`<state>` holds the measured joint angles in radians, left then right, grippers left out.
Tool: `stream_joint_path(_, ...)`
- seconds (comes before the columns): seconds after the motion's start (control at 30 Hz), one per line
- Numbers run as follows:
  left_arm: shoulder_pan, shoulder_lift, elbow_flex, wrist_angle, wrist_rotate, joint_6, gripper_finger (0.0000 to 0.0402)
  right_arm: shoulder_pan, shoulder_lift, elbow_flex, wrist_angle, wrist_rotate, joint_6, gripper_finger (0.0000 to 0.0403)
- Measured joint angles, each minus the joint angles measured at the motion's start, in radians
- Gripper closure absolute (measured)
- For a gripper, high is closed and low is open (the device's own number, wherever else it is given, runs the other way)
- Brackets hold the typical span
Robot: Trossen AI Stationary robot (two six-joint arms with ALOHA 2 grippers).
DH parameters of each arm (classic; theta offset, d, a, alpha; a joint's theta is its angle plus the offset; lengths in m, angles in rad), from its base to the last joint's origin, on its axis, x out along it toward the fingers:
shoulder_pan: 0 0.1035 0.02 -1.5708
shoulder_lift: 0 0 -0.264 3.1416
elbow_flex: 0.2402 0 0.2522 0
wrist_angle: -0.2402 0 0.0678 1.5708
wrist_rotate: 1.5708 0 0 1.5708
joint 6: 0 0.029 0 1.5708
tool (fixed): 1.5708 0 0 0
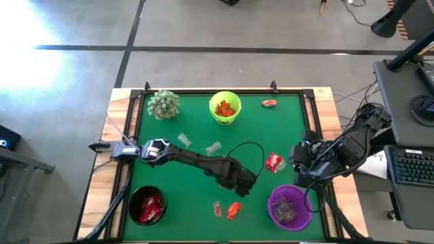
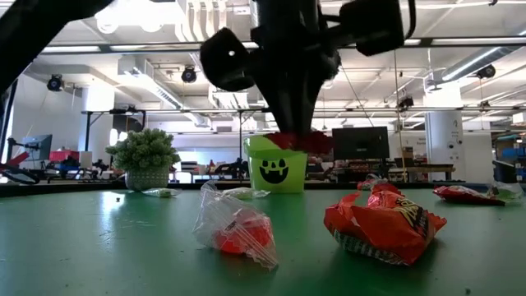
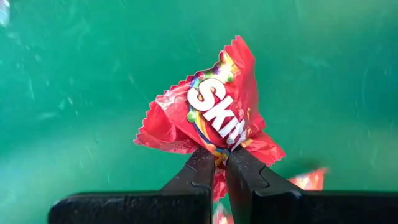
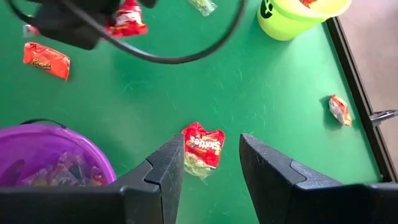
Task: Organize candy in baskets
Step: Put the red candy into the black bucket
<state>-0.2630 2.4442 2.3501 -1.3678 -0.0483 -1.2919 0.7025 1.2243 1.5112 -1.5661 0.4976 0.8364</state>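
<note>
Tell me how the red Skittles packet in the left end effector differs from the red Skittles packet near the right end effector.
The held Skittles packet is pinched in the shut left end effector, off the mat; the other Skittles packet lies loose on the green mat. The right end effector is open, touching nothing. Both are red Skittles wrappers.

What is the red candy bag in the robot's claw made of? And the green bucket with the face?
The red candy bag pinched in the left gripper looks like thin glossy plastic film: it crinkles, shines, and has zigzag-cut edges. The lime green bucket looks like smooth molded plastic, probably hard, with an even sheen and a black printed face.
</note>
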Motion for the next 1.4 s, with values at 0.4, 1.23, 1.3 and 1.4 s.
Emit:
stream_joint_path(0.4, -0.125, -0.121, 0.002, -0.133, -0.007, -0.009, 0.0401, 0.000, 0.000, 0.000, 0.003, 0.000, 0.000, 0.0257)
stream_joint_path(1.23, -0.413, -0.387, -0.011, -0.203, -0.148, 0.038, 0.0401, -0.005, 0.071, 0.000, 0.017, 0.045, 0.378, 0.0257)
stream_joint_path(1.3, -0.436, -0.394, -0.013, -0.203, -0.129, 0.044, 0.0401, -0.005, 0.079, 0.000, 0.020, 0.045, 0.404, 0.0257)
stream_joint_path(1.4, -0.468, -0.402, -0.039, -0.203, -0.085, 0.044, 0.0401, -0.005, 0.094, 0.000, 0.024, 0.045, 0.439, 0.0257)
